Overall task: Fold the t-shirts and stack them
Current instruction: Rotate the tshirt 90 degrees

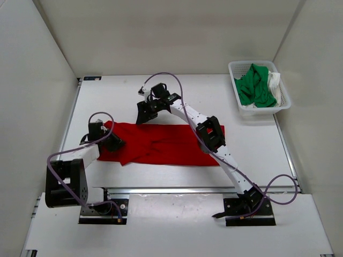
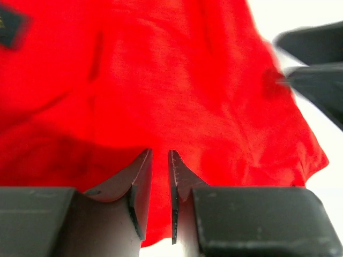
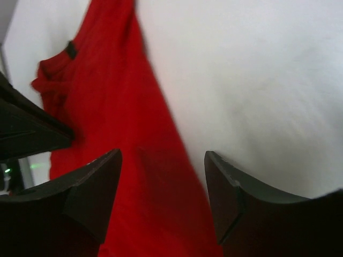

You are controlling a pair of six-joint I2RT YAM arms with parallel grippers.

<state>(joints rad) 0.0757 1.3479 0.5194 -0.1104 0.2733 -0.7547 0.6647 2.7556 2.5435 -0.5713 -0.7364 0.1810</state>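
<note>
A red t-shirt (image 1: 166,143) lies spread flat across the middle of the table. My left gripper (image 1: 114,142) is at its left end. In the left wrist view the jaws stand close together over red cloth (image 2: 161,80), but the left gripper (image 2: 161,152) is slightly open and not holding the shirt. My right gripper (image 1: 143,113) hangs over the shirt's far edge. It (image 3: 162,155) is open, with nothing between its fingers, and the red cloth (image 3: 107,107) lies below it. A green t-shirt (image 1: 254,85) and a white t-shirt (image 1: 274,83) lie crumpled in the basket.
The white mesh basket (image 1: 284,101) stands at the table's far right corner. White walls close in the table on the left, back and right. The right arm (image 1: 214,136) reaches across the shirt's right half.
</note>
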